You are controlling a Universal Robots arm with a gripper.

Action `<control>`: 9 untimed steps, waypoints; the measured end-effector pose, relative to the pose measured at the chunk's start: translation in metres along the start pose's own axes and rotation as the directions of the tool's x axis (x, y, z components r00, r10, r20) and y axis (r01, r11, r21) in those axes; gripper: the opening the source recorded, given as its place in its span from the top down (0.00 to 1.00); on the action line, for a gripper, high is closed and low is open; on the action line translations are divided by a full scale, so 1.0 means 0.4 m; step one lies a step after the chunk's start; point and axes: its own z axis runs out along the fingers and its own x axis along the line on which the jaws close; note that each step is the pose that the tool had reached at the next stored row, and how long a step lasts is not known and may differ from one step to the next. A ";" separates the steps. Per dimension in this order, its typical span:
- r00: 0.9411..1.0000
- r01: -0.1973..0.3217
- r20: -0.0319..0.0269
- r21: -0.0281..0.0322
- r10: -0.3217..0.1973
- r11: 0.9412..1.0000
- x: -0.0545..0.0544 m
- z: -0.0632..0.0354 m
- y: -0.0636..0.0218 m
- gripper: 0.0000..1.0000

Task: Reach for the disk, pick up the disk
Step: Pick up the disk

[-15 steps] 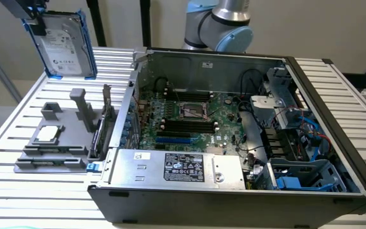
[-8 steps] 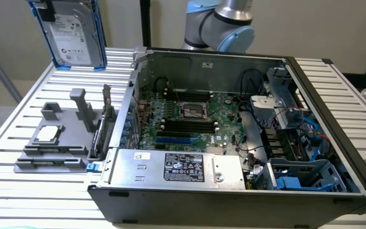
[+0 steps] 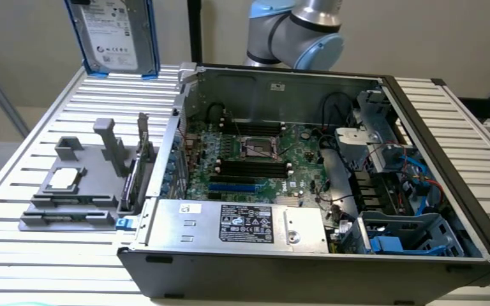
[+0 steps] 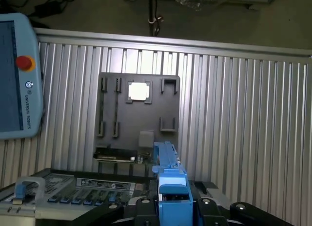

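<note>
The pincer (image 4: 174,206) is pinching the disk (image 3: 113,35) by its blue frame's edges, holding it upright above the table's (image 3: 41,268) far corner; it is probably stiff, weighty and shock-sensitive.

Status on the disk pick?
Gripper shut on the disk. Disk upright, outside the computer case. No obstruction seen.

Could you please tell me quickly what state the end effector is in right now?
The end effector: closed, holding the disk by its blue frame.
</note>
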 end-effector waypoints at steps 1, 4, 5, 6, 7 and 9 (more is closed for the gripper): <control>1.000 0.000 0.000 -0.001 0.000 1.000 0.003 -0.010 -0.011 0.67; 1.000 0.000 0.001 -0.002 0.000 1.000 0.010 -0.039 -0.043 0.67; 1.000 0.000 0.001 -0.002 0.000 1.000 0.012 -0.047 -0.054 0.67; 1.000 0.000 0.002 -0.002 0.000 1.000 0.015 -0.051 -0.065 0.67; 1.000 0.000 0.003 -0.001 0.000 1.000 0.017 -0.053 -0.076 0.67; 1.000 0.000 0.005 -0.002 0.000 1.000 0.024 -0.055 -0.099 0.67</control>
